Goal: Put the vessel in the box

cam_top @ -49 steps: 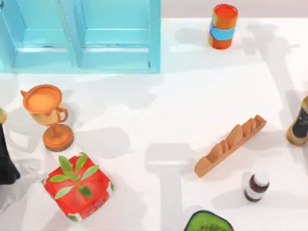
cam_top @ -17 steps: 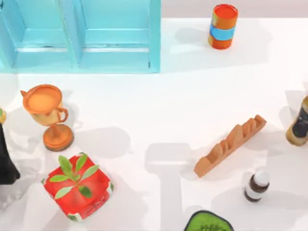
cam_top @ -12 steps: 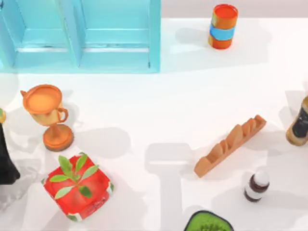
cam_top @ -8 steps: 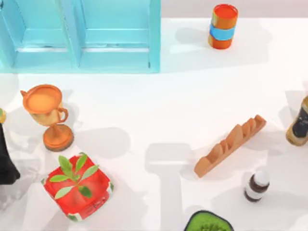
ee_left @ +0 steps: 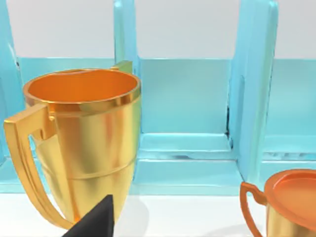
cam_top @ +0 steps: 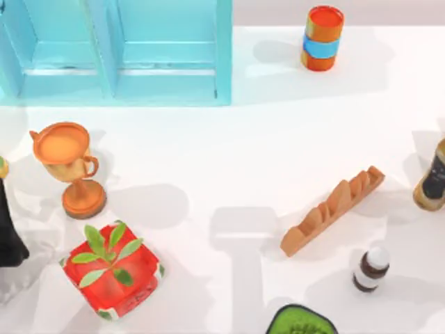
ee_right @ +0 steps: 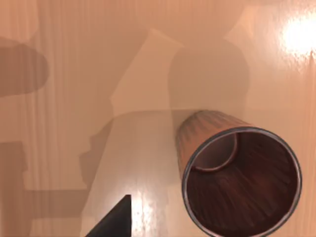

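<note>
— Table (cam_top: 278, 139): white, with the turquoise box (cam_top: 167, 62) at the top view's upper left.
— And the cup?
— The cup (ee_right: 237, 173) sits on a glossy tan surface near the right gripper (ee_right: 116, 219), not touching it. The left gripper (ee_left: 96, 222) is just before a gold goblet (ee_left: 84, 143). I cannot tell either one's grip.

Open white table (cam_top: 278, 146) mid-view — goblet (cam_top: 66, 163) and red cube (cam_top: 111, 270) crowding the box (cam_top: 224, 52) approach at left
</note>
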Action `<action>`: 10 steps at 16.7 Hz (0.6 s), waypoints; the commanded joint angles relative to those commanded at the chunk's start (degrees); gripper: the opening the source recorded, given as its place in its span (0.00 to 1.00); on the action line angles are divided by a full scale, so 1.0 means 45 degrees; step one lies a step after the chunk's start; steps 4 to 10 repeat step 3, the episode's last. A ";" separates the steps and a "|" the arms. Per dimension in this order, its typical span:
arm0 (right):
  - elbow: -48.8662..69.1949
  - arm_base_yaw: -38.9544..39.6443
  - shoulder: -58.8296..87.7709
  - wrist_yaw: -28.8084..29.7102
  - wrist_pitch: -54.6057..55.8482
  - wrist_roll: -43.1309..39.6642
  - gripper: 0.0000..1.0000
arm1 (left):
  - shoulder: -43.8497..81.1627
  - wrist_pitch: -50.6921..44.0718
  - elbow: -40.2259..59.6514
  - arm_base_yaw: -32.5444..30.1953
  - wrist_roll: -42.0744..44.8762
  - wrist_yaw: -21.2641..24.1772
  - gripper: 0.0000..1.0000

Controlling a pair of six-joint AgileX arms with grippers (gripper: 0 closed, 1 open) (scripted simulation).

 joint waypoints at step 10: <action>0.0000 0.0000 0.0000 0.0000 0.0000 0.0000 1.00 | 0.0000 0.0000 0.0000 0.0000 0.0000 0.0000 1.00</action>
